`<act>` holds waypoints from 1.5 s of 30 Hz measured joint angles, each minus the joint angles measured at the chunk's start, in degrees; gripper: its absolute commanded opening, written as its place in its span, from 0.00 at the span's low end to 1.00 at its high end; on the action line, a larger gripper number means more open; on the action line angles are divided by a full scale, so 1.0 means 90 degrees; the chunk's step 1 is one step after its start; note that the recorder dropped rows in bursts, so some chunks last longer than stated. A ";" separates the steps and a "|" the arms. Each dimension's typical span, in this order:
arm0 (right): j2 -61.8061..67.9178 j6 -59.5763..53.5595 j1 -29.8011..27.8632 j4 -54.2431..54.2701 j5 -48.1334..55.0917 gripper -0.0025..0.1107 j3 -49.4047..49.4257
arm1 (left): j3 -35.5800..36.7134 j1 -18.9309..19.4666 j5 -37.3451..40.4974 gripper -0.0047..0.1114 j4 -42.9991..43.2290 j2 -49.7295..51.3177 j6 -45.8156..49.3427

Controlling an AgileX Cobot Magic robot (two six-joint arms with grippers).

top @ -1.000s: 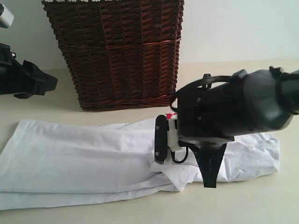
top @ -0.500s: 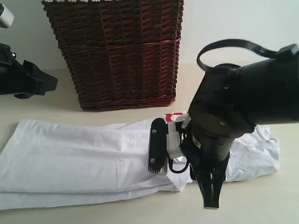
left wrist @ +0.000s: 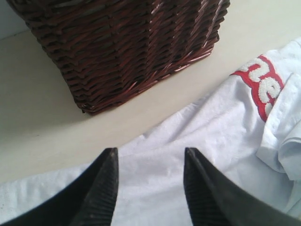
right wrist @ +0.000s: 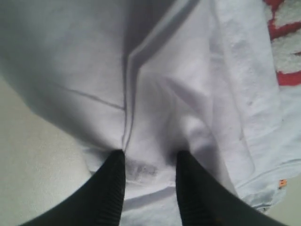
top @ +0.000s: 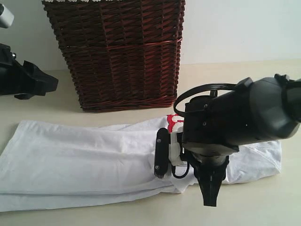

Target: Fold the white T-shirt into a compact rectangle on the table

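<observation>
2 hands (left wrist: 149, 155) (right wrist: 150, 157), 1 white T-shirt (top: 70, 160), 1 basket (top: 117, 52)

Partial lettering only, nothing you can read in full

On your white T-shirt (left wrist: 188, 141), the red band (top: 174, 120) mid-frame in the exterior view carries fuzzy white letters, cut off; the orange tag (right wrist: 282, 182) is illegible.

- We saw the right arm's (top: 249, 115) glossy black, rounded housing.
- A black cable (top: 202, 86) looped above it.
- The right pincer (top: 185, 188) had black tapered fingers (right wrist: 110, 188).
- The left arm (top: 26, 80) was matte black.
</observation>
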 measured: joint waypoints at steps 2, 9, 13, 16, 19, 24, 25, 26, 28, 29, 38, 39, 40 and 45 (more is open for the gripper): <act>0.0000 0.0000 0.0000 0.0000 -0.0014 0.35 0.0000 | 0.0000 0.0000 0.0000 0.42 0.0000 0.0000 0.0000; 0.0000 0.0016 0.0000 -0.0070 -0.0395 0.07 0.0000 | 0.0000 0.0000 0.0000 0.42 0.0000 0.0000 0.0000; 0.0000 0.0801 0.0000 -0.1153 -0.0334 0.02 0.0000 | 0.0000 0.0000 0.0000 0.42 0.0000 0.0000 0.0000; 0.0000 0.1262 0.0000 -0.1755 -0.0191 0.02 0.0000 | 0.0000 0.0000 0.0000 0.42 0.0000 0.0000 0.0000; 0.0000 0.1280 0.0000 -0.1822 -0.0138 0.02 0.0000 | 0.0000 0.0000 0.0000 0.42 0.0000 0.0000 0.0000; 0.0000 0.1141 0.0011 -0.1867 0.0227 0.02 0.0000 | 0.0000 0.0000 0.0000 0.42 0.0000 0.0000 0.0019; 0.0000 0.1130 0.0011 -0.1867 0.0280 0.03 0.0000 | 0.0000 0.0000 0.0000 0.42 0.0000 0.0000 0.0019; 0.0000 0.1118 0.0011 -0.1867 0.0304 0.06 0.0000 | 0.0000 0.0000 0.0000 0.42 0.0000 0.0000 0.0019; 0.0000 0.1026 0.0011 -0.1790 0.0304 0.15 0.0000 | 0.0000 0.0000 0.0000 0.42 0.0000 0.0000 0.0019; 0.0000 0.0988 0.0011 -0.1733 0.0304 0.20 0.0000 | 0.0000 0.0000 0.0000 0.42 0.0000 0.0000 0.0019; 0.0000 0.1587 0.0011 -0.2313 0.0757 0.28 -0.0236 | 0.0000 0.0000 0.0000 0.42 0.0000 0.0000 0.0030; 0.0000 0.1699 0.0011 -0.2432 0.0817 0.28 -0.0274 | 0.0000 0.0000 0.0000 0.42 0.0000 0.0000 0.0030; 0.0000 0.1826 0.0011 -0.2537 0.0857 0.28 -0.0309 | 0.0000 0.0000 0.0000 0.42 0.0000 0.0000 0.0030; 0.0000 0.2162 0.0011 -0.2757 0.0606 0.28 -0.0321 | 0.0000 0.0000 0.0000 0.42 0.0000 0.0000 0.0030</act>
